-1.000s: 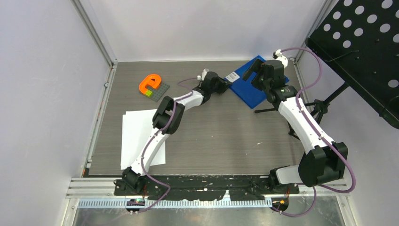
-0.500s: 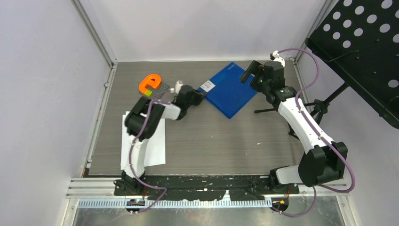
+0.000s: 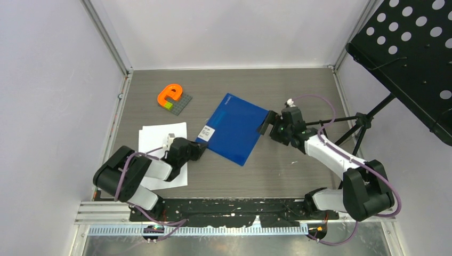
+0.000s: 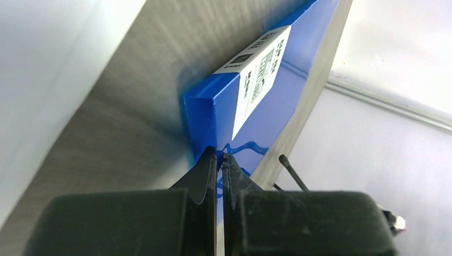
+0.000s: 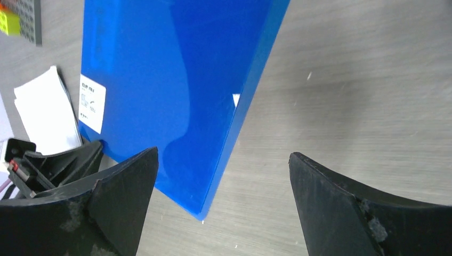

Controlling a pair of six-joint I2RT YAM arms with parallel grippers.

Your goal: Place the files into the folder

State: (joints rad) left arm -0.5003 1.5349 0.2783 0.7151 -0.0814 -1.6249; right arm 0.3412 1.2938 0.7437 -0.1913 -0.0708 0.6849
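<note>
Left pincer [image 4: 219, 156] clamps a corner of the folder [image 3: 234, 128]; right pincer [image 5: 224, 154] gapes apart.

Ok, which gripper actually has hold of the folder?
The left gripper, pinched shut on the folder at its labelled corner. The right gripper is wide open, gripping nothing.

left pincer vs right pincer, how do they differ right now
The left pincer is shut on the folder's labelled corner; the right pincer is wide open, holding nothing. The left pincer is by the paper; the right pincer is at the folder's opposite side. Both are black.
</note>
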